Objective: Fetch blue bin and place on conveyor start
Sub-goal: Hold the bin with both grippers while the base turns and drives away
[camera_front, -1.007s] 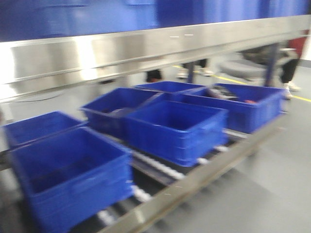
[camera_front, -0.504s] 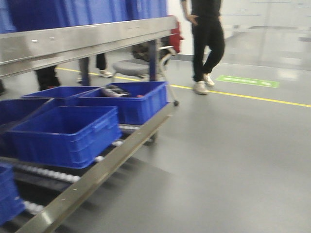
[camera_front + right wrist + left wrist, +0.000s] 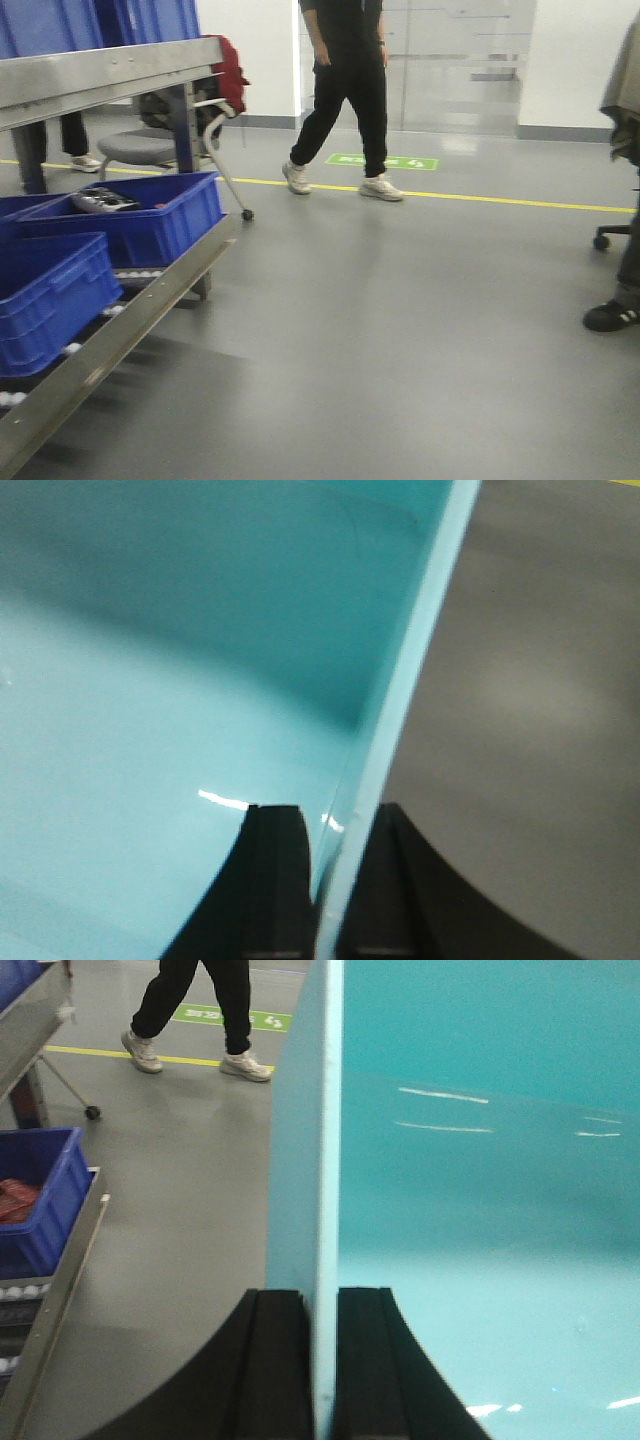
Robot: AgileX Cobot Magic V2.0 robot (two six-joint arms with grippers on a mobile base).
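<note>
Grey glossy floor [image 3: 400,330], white walls; one yellow line [image 3: 500,198] and one green marking [image 3: 382,161] on it. One stainless-steel rack [image 3: 110,330] at the left edge, with two dark blue crates [image 3: 130,220] plain on its lower roller level and more up top, count unclear. One person [image 3: 345,90] mid-stride by the line, and another's shoe [image 3: 612,316] at the right edge. One blue bin [image 3: 480,1210], held between two tools: left tool [image 3: 322,1360] clenched on a side wall, right tool [image 3: 335,880] clenched on a wall too.
</note>
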